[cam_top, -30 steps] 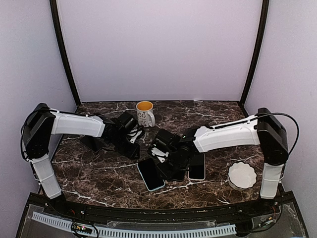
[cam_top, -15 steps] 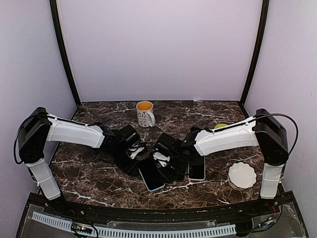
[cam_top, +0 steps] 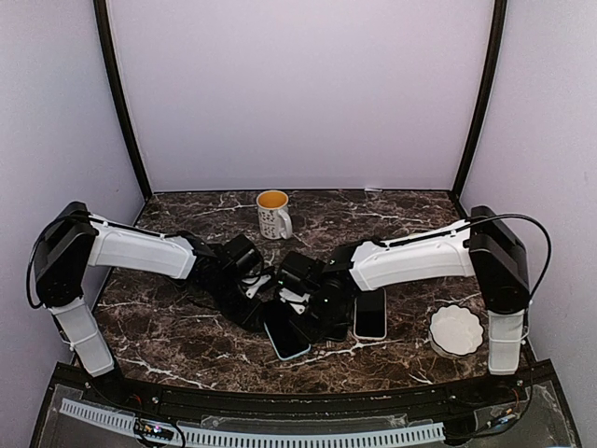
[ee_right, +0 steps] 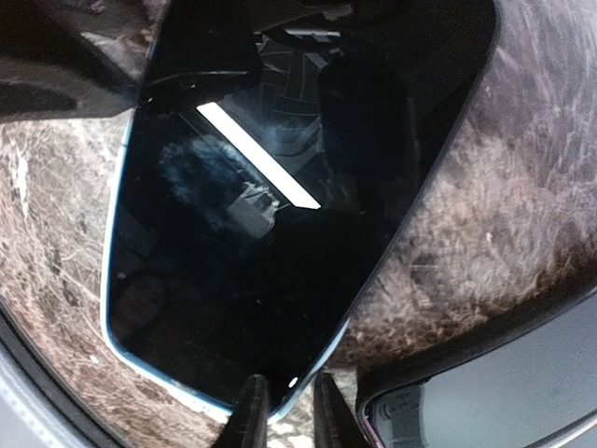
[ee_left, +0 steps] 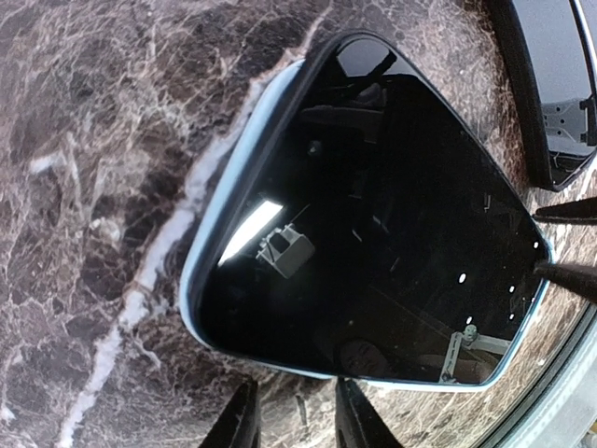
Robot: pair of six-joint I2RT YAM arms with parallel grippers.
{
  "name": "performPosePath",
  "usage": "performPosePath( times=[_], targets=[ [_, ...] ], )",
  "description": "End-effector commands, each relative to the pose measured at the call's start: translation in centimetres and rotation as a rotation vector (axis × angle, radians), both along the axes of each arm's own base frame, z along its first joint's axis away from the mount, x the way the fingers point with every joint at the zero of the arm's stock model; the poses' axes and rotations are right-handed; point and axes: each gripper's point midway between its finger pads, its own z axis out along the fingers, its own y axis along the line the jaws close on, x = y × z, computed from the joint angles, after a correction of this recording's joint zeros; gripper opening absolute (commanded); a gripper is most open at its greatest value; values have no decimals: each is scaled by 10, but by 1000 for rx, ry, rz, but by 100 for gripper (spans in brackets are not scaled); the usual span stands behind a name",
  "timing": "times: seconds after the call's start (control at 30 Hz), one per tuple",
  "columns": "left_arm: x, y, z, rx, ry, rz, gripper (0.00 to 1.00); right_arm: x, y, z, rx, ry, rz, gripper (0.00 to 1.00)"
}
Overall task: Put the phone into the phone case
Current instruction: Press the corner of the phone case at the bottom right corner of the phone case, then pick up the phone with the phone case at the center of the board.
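Observation:
The phone, black-screened with a light-blue rim, lies flat on the marble table near the front middle. It fills the left wrist view and the right wrist view. Another phone, black with a glossy screen, lies just right of it, apart from it. My left gripper stands at the phone's far-left end, jaws a little apart over bare table. My right gripper straddles the phone's right edge near a corner, jaws narrowly apart, one fingertip over the screen.
A white mug with a yellow-orange inside stands at the back middle. A white scalloped dish sits at the front right. Both arms crowd together over the phone, their fingertips close to each other.
My left gripper has moved a little toward the front, to the phone's end. My right gripper has stayed at the phone's edge. The phone has barely moved.

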Motion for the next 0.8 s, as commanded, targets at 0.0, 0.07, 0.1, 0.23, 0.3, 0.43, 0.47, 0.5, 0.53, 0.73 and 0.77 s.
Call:
performPosePath(
  times=[0.0,0.07,0.1,0.23,0.3,0.43,0.47,0.5,0.53,0.73,0.77],
  targets=[
    [7,15,12,15,-32,58,30,17,-13,-15,-95,-105,-16,30],
    [14,19,22,5,-57,83,30,23,3,9,-26,-142,-31,45],
    [19,22,29,-6,-72,99,30,25,10,20,2,-164,-39,55],
    [33,40,43,-1,-117,153,32,23,32,38,89,-171,-92,98],
    [40,50,45,10,-135,182,34,20,40,35,108,-154,-119,99],
    [51,58,47,-12,-155,219,38,22,53,29,84,-158,-181,99],
    [52,58,48,-22,-153,220,39,21,55,28,77,-159,-195,98],
    [52,57,47,-32,-154,218,40,21,58,28,73,-158,-205,98],
    [52,57,48,-37,-158,214,40,20,57,25,58,-158,-218,99],
    [50,48,54,-105,-144,201,41,14,40,5,-69,-158,-297,99],
    [49,46,55,-116,-139,197,41,13,36,3,-94,-164,-308,98]
  ],
)
